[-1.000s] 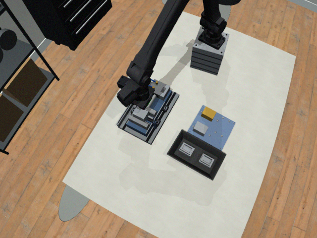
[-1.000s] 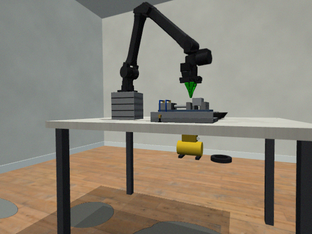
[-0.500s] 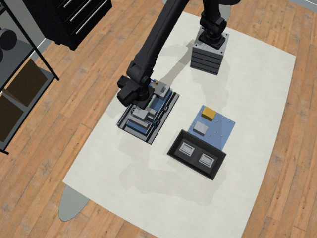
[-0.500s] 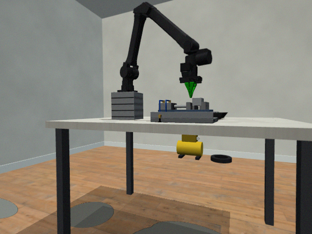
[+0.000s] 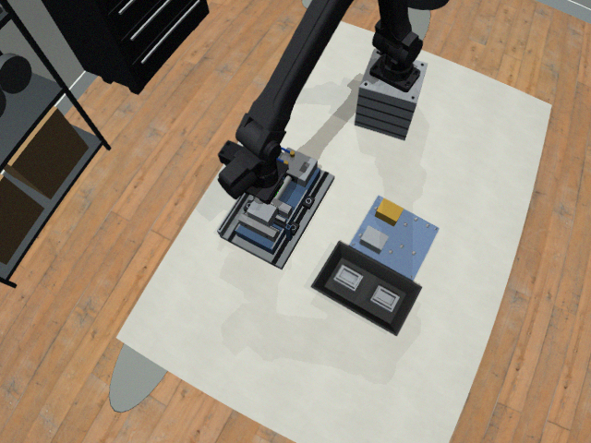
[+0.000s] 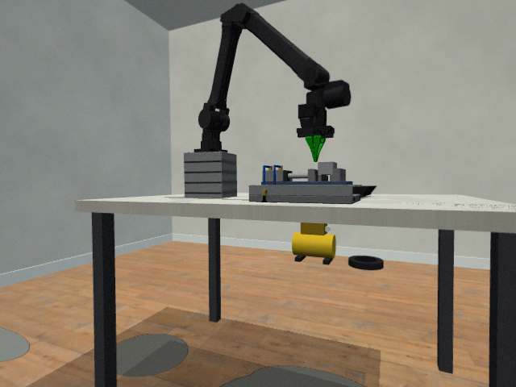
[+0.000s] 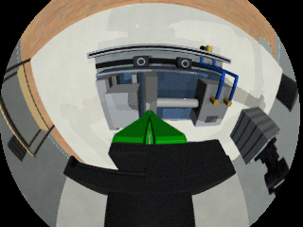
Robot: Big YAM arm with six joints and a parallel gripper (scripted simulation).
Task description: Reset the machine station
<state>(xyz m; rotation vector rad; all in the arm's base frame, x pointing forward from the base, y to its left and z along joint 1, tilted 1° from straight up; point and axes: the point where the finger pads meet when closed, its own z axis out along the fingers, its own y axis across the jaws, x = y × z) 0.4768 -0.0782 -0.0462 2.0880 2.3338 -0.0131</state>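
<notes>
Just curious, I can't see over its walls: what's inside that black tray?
Two gray pocketed blocks lie flat in the black tray, pockets up. Anything beneath them is covered.

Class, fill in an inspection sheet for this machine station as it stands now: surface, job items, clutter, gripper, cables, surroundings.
Surface: white table top.
Job items: gray block in vise; yellow blank and gray blank on infeed plate; two pocketed parts in black tray.
Clutter: nothing seen.
Gripper: gripper shut, empty, above vise.
Cables: blue hoses on vise.
Surroundings: tool chest, shelf rack, yellow tank.
</notes>
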